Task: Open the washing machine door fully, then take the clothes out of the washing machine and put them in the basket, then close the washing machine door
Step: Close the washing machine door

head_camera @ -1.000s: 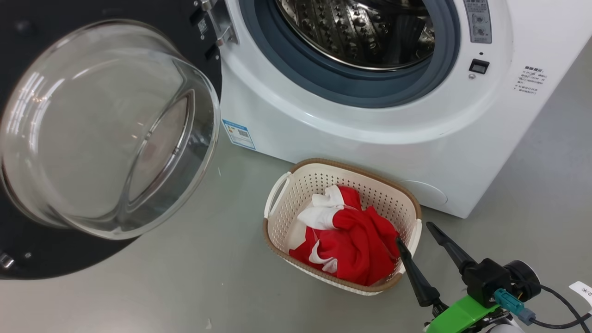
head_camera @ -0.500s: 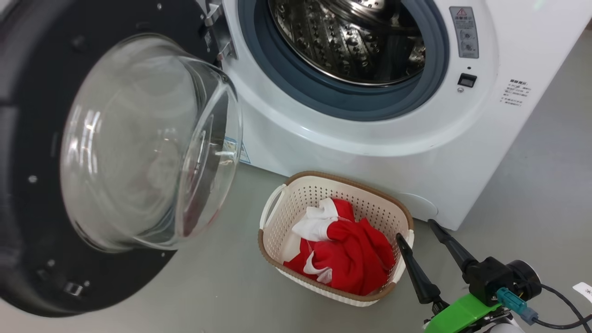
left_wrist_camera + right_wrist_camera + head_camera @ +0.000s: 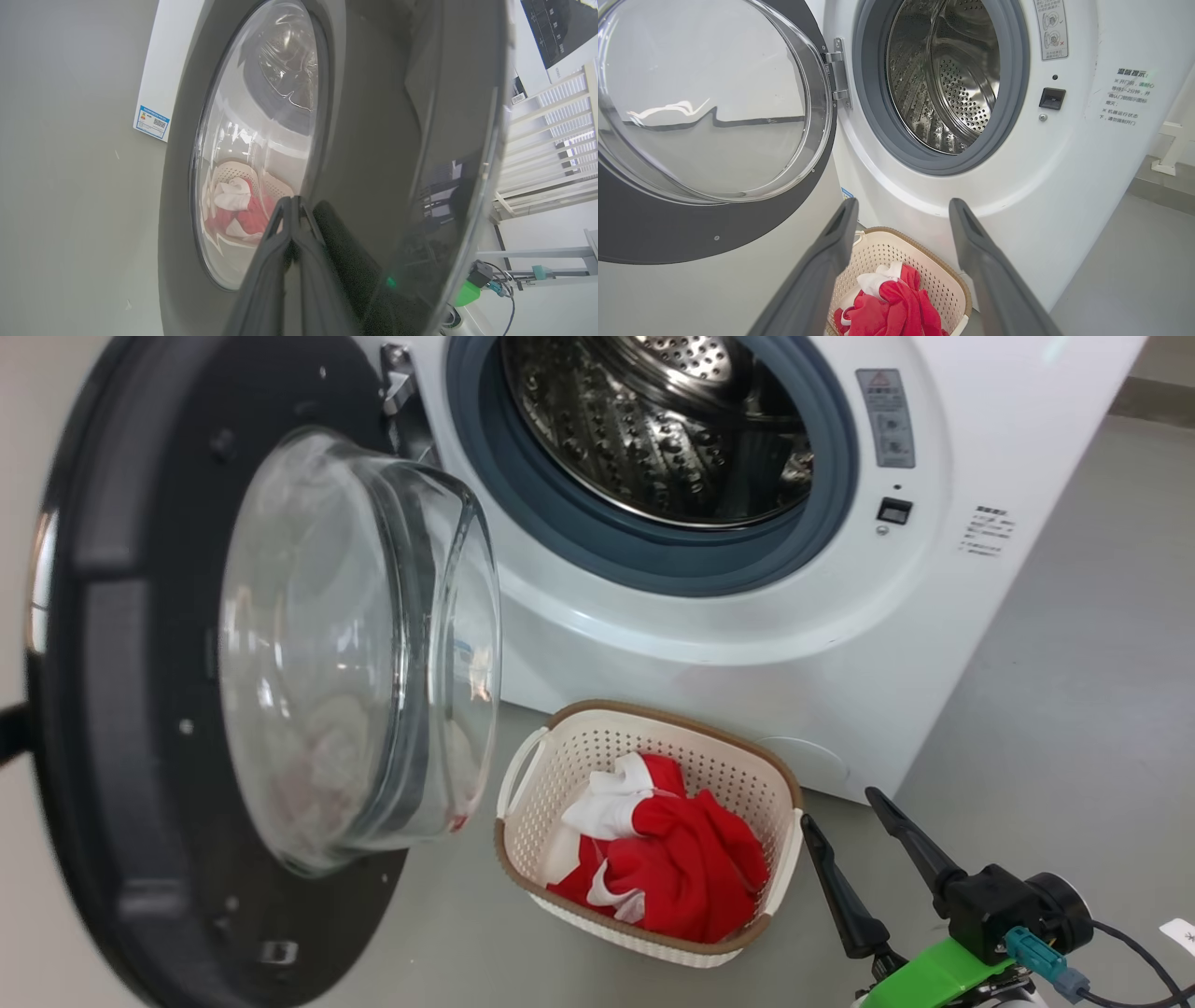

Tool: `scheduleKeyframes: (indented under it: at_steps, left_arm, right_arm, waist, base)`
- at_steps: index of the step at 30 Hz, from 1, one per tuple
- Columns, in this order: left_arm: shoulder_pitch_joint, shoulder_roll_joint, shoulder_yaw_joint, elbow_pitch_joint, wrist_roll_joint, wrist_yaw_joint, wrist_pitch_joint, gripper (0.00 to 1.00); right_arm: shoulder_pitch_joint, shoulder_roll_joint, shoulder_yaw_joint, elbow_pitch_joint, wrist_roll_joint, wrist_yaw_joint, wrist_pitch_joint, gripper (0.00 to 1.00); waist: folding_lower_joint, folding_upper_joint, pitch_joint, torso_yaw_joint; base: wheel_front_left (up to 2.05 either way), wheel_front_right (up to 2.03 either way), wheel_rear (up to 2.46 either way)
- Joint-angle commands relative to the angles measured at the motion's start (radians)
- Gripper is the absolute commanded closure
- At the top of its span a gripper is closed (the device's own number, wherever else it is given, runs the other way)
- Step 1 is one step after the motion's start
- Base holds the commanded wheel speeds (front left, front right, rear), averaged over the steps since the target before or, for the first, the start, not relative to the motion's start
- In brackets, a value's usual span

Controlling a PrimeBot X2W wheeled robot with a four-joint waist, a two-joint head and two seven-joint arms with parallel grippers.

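Fingers of the left gripper are pressed tight together, with no gap and nothing pinched between them. Their tips sit right against the outer side of the door, on its black ring just beside the edge of the glass. They look like they touch it. The door stands open, swung out on the left of the washer and held there by its hinge. The right gripper is low on the near right. Its two fingers are spread wide apart, and they hold nothing and touch nothing. They point toward the washer front, and the tip of one finger is just beside the right end of the basket. The basket sits on the grey floor, right in front of the washer and below its round hole, between the door and the right gripper. The clothes lie bunched up inside the basket, red with some white bits on the far left side of the pile. Past the grey ring of the hole, the shiny drum shows.
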Motion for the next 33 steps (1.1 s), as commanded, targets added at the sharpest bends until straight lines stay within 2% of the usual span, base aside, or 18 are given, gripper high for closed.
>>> scheduleKeyframes:
  at_steps: [1, 9, 15, 25, 33]
  left_arm:
    - [-0.016, 0.041, 0.034, -0.050, -0.008, -0.007, 0.010, 1.00]
    - [-0.002, -0.007, -0.024, -0.170, 0.018, -0.007, 0.013, 1.00]
    - [-0.001, -0.063, -0.080, -0.239, 0.047, -0.007, -0.021, 1.00]
    - [-0.020, -0.155, -0.147, -0.288, 0.105, -0.007, -0.160, 1.00]
    - [-0.060, -0.201, -0.192, -0.274, 0.132, -0.007, -0.296, 1.00]
  right_arm:
    - [-0.001, 0.006, 0.015, -0.028, 0.008, 0.006, -0.006, 0.00]
    - [0.026, 0.016, 0.009, -0.036, 0.015, 0.006, -0.006, 0.00]
    - [0.033, 0.020, 0.007, -0.041, 0.016, 0.006, -0.006, 0.00]
    - [0.027, 0.025, 0.000, -0.049, 0.015, 0.006, -0.006, 0.00]
    - [0.007, 0.029, -0.007, -0.055, 0.010, 0.006, -0.006, 0.00]
  waist:
    - [0.0000, 0.0000, -0.013, -0.016]
    - [0.0000, 0.0000, -0.046, -0.065]
    - [0.0000, 0.0000, -0.054, -0.106]
    - [0.0000, 0.0000, -0.033, -0.172]
    - [0.0000, 0.0000, -0.001, -0.221]
  base:
    - [0.00, 0.00, 0.00]
    - [0.00, 0.00, 0.00]
    - [0.00, 0.00, 0.00]
    - [0.00, 0.00, 0.00]
    - [0.00, 0.00, 0.00]
